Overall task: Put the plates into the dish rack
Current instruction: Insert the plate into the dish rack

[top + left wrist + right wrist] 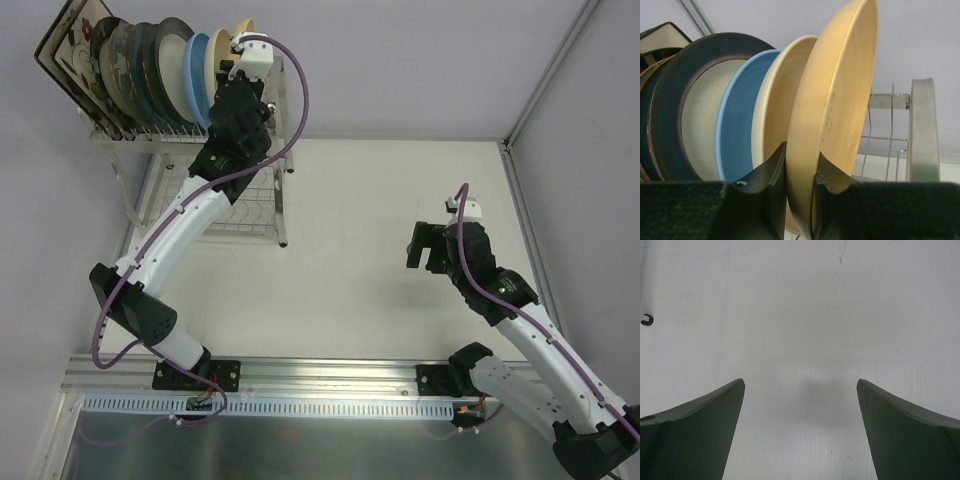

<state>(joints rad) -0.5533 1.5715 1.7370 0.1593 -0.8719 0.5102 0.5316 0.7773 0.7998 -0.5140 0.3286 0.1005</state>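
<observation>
Silver wire and flat bar made up the dish rack (130, 139) at the table's (380, 190) far left corner in the top view, its upper tier filled with plates (150, 60) standing on edge. The left gripper (238, 45) reached to the right end of the row, at the pale yellow plate (243, 27). The right gripper (424, 246) hung over the table, well apart from the rack.

From the left wrist, two dark fingers (771, 172) were pinched narrowly on the lower rim of the pale yellow plate, which stood tilted beside a cream plate (777, 100), a light blue plate (737, 130) and a dark-rimmed plate (700, 100).

From the right wrist, the right fingers (700, 432) stood wide apart, only white table surface between them.
</observation>
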